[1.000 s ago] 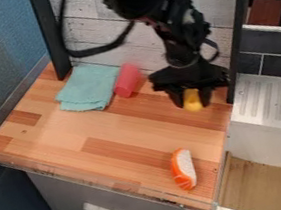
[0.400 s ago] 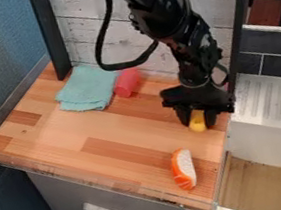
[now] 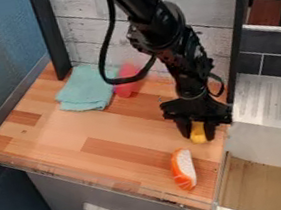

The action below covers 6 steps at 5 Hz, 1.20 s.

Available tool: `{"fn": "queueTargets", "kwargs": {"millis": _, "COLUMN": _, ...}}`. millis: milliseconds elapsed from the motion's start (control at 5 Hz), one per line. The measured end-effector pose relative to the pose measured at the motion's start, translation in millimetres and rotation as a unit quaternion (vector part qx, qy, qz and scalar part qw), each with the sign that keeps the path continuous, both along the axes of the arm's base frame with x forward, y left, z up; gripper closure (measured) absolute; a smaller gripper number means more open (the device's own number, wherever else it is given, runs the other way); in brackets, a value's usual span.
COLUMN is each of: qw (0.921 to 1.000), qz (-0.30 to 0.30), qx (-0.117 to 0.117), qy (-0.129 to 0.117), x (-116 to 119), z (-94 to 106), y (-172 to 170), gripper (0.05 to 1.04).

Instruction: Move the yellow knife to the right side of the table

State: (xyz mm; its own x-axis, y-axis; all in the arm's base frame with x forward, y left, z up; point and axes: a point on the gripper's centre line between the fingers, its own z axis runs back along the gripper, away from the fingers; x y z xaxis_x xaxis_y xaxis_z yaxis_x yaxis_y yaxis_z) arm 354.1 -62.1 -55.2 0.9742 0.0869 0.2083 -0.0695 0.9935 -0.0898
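Observation:
The gripper (image 3: pixel 198 134) hangs low over the right part of the wooden table (image 3: pixel 127 134), near its right edge. Between its two fingers is a yellow object (image 3: pixel 198 132), taken as the yellow knife; its lower end shows below and between the fingertips, and the rest is hidden by the gripper. Whether it touches the tabletop I cannot tell.
An orange and white sushi piece (image 3: pixel 183 169) lies just in front of the gripper. At the back left are a folded teal cloth (image 3: pixel 86 89) and a red cylinder (image 3: pixel 126 80), partly behind the arm's cable. A white drainer (image 3: pixel 275 104) adjoins on the right.
The gripper has come forward and down along the table's right side, toward the sushi piece, carrying the yellow object with it. A dark shape has appeared at the upper left edge.

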Motion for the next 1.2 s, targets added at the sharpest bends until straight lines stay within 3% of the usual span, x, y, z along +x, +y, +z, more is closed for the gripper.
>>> {"fn": "queueTargets", "kwargs": {"millis": 200, "qw": 1.0000, "qz": -0.008, "qx": -0.001, "qy": 0.004, "x": 2, "z": -5.0, "y": -2, "gripper": 0.502}}
{"fn": "queueTargets", "kwargs": {"millis": 400, "qw": 0.9999, "qz": -0.006, "qx": -0.002, "qy": 0.011, "x": 5, "z": -4.7, "y": -2, "gripper": 0.193}}
{"fn": "queueTargets", "kwargs": {"millis": 600, "qw": 0.9999, "qz": 0.005, "qx": -0.004, "qy": 0.015, "x": 3, "z": -4.9, "y": -2, "gripper": 0.070}}
{"fn": "queueTargets", "kwargs": {"millis": 800, "qw": 0.9998, "qz": 0.010, "qx": 0.003, "qy": 0.020, "x": 1, "z": -5.5, "y": 0, "gripper": 0.075}}
{"fn": "queueTargets", "kwargs": {"millis": 1000, "qw": 0.9998, "qz": 0.013, "qx": 0.016, "qy": 0.008, "x": -3, "z": 14.6, "y": 6, "gripper": 0.081}}
{"fn": "queueTargets", "kwargs": {"millis": 1200, "qw": 0.9988, "qz": 0.033, "qx": 0.024, "qy": -0.028, "x": -5, "z": 48.3, "y": 16, "gripper": 0.083}}
